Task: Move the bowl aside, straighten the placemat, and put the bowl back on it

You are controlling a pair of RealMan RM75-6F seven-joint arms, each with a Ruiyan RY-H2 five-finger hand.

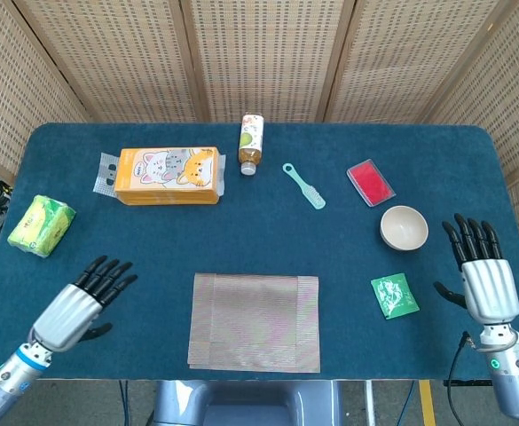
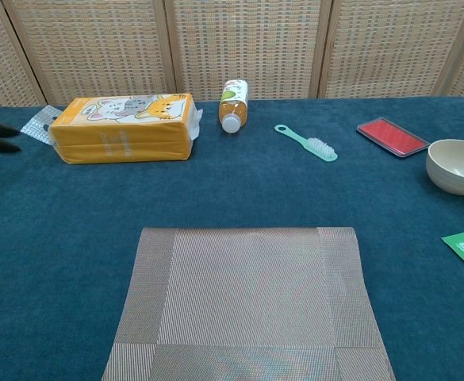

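Head view: looks down on a dark blue table [image 1: 241, 257] backed by woven cane screens.
Placemat: a grey-brown woven placemat [image 1: 255, 321] lies flat near the front edge of the table, at the middle, with its sides roughly parallel to that edge.
Bowl: a cream bowl [image 1: 404, 227] stands upright on the bare cloth to the right of the placemat and well apart from it, with nothing touching it.
Right hand: the right hand [image 1: 483, 277] hovers at the right side of the table, just beside the bowl but clear of it, back upward, fingers straight and spread, holding nothing.
Left hand: the left hand [image 1: 80, 303] is over the front left of the table, well left of the placemat, fingers extended and apart, holding nothing.
Chest view: only dark fingertips of the left hand show at the far left edge; the right hand is out of frame.
Near the bowl: a red flat case [image 1: 370, 182] lies just behind it and a green packet [image 1: 394, 295] in front of it.
Back of table: an orange box with cartoon cats [image 1: 167, 176], a small bottle on its side [image 1: 251, 143] and a mint green brush [image 1: 304, 185].
Left edge: a yellow-green pack [image 1: 41, 224].
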